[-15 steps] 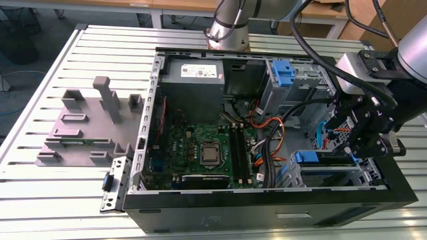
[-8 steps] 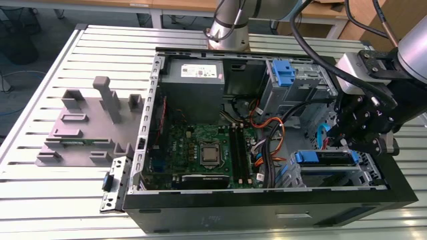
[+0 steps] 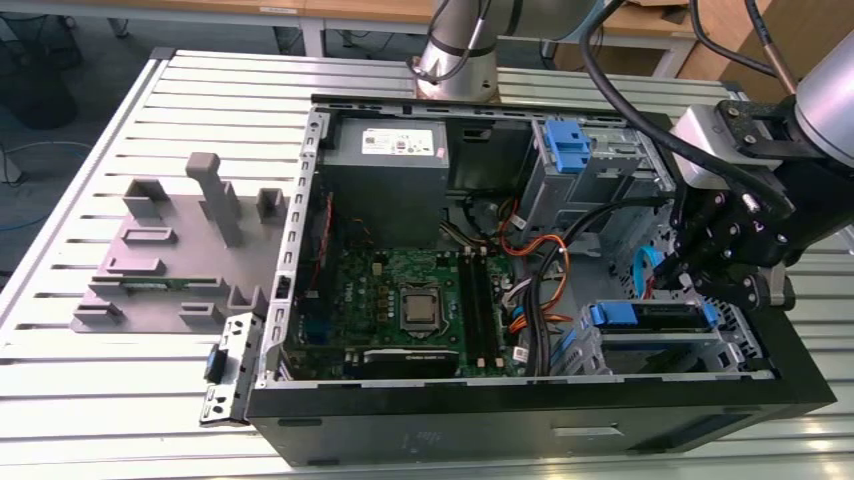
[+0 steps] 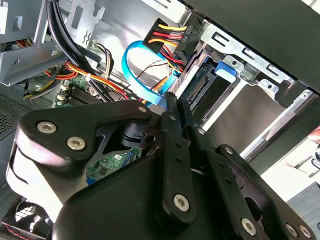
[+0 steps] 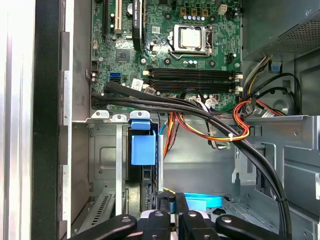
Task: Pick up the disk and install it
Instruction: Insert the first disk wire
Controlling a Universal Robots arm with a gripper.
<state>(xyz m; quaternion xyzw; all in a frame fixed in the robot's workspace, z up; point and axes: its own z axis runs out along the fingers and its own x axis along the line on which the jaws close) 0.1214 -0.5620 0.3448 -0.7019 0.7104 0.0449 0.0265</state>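
The disk (image 3: 647, 316) sits in its bay, just below the narrowed, empty fingers (image 4: 172, 107).

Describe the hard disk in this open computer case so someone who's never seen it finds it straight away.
Start at the open black computer case on the slatted table. Go to its front corner on the exterior view's right, where the gripper hovers over a metal drive cage. The disk sits there, dark and flat in a blue caddy, unlike the empty blue bracket further back.
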